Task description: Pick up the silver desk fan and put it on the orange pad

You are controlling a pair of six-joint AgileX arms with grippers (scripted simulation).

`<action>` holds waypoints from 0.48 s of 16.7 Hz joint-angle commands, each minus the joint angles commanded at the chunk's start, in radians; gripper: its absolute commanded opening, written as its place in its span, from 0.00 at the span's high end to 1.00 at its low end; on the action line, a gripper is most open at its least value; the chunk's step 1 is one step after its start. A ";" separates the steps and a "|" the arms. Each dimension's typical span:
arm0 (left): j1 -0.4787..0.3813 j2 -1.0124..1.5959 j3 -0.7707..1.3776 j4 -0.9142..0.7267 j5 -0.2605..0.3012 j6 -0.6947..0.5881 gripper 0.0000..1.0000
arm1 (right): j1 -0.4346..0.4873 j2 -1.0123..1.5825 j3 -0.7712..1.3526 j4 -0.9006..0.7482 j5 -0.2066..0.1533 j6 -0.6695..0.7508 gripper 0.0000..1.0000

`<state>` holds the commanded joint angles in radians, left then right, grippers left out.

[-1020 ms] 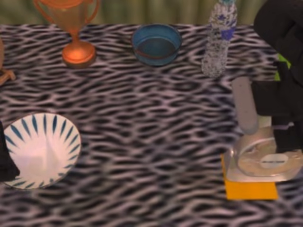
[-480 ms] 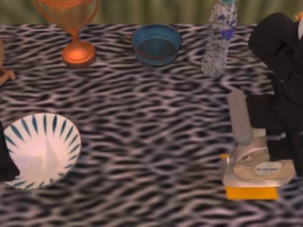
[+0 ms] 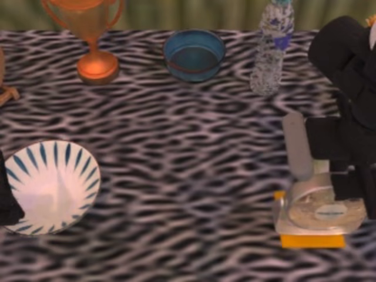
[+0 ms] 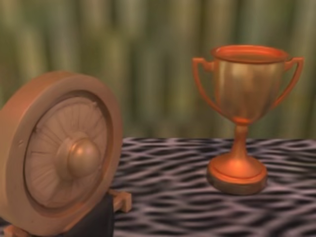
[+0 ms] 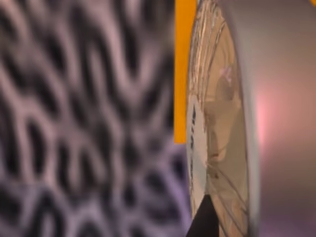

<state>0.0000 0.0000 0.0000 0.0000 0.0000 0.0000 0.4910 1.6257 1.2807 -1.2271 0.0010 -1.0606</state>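
The silver desk fan point(image 3: 320, 212) lies tilted with its ring face up at the table's right, resting over the orange pad point(image 3: 311, 241), of which only a front strip and a left sliver show. My right gripper point(image 3: 348, 179) comes down from behind and is shut on the fan's ring. In the right wrist view the shiny ring point(image 5: 222, 123) fills the right part of the frame, with the orange pad point(image 5: 183, 74) just beyond its rim. My left gripper point(image 3: 4, 200) is parked at the table's left edge.
An orange trophy cup point(image 3: 94, 41), a blue bowl point(image 3: 194, 54) and a water bottle point(image 3: 271, 47) stand along the back. A white bowl with blue stripes point(image 3: 53, 187) sits front left. A bronze round fan-like object point(image 4: 59, 153) stands near the left arm.
The right gripper has carried the fan lower and slightly forward onto the pad, so less orange shows. The left arm has not moved.
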 joint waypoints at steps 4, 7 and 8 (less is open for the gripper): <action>0.000 0.000 0.000 0.000 0.000 0.000 0.00 | 0.000 0.000 0.000 0.000 0.000 0.000 0.17; 0.000 0.000 0.000 0.000 0.000 0.000 0.00 | 0.000 0.000 0.000 0.000 0.000 0.000 0.00; 0.000 0.000 0.000 0.000 0.000 0.000 0.00 | 0.000 0.000 0.000 0.000 0.000 0.000 0.00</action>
<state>0.0000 0.0000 0.0000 0.0000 0.0000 0.0000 0.4910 1.6257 1.2807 -1.2271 0.0010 -1.0606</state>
